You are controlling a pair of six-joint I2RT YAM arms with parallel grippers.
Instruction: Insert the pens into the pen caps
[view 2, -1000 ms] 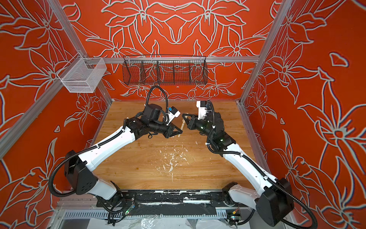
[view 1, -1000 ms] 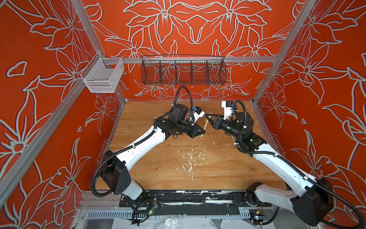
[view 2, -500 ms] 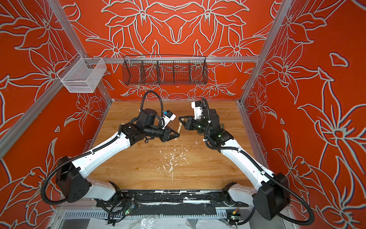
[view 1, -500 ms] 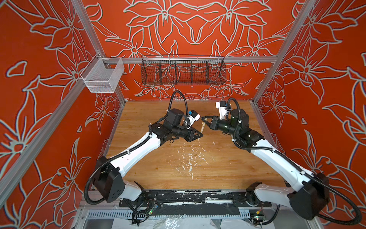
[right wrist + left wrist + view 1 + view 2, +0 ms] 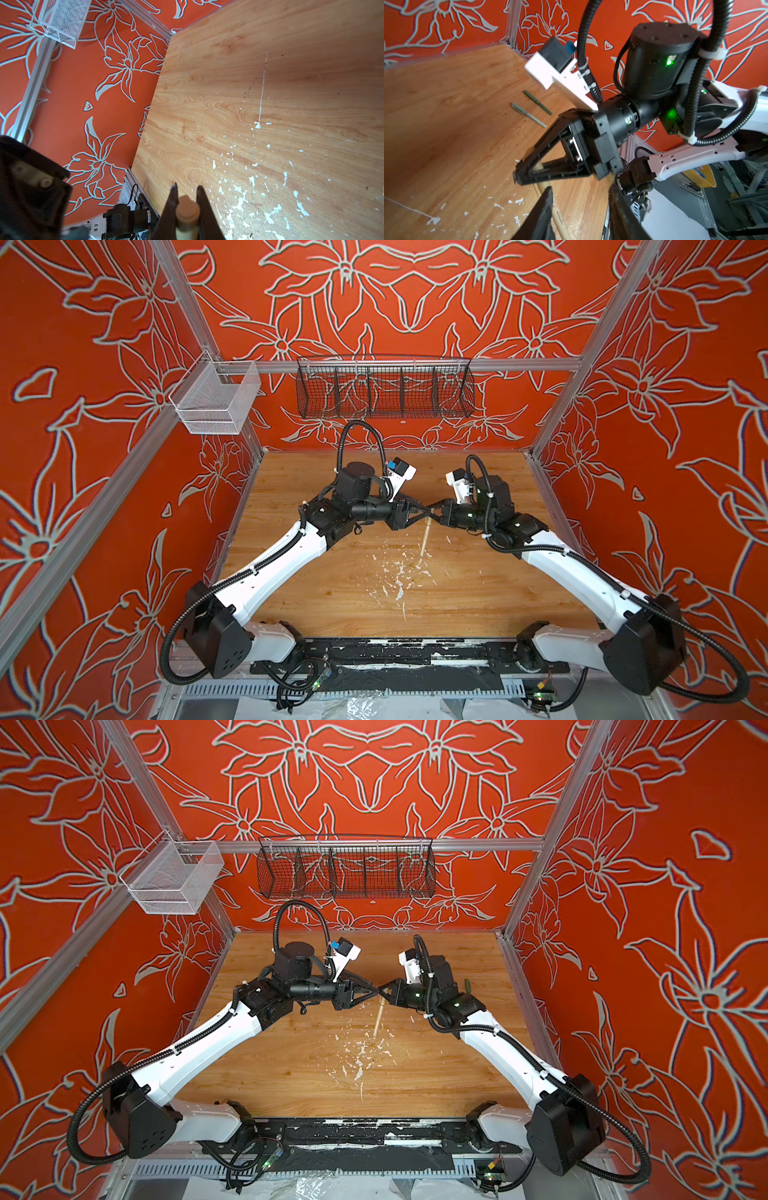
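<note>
The right gripper (image 5: pixel 187 188) jaws clamp the tan pen (image 5: pixel 424 537), which hangs below them over the wooden table (image 5: pixel 332 589) with white paint flecks (image 5: pixel 399 576). The left gripper (image 5: pixel 580 188) jaws stand apart, with nothing between them. Red floral walls (image 5: pixel 83 448) enclose the cell.

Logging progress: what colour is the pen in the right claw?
The pen in the right claw is tan; clearest in the right wrist view.
</note>
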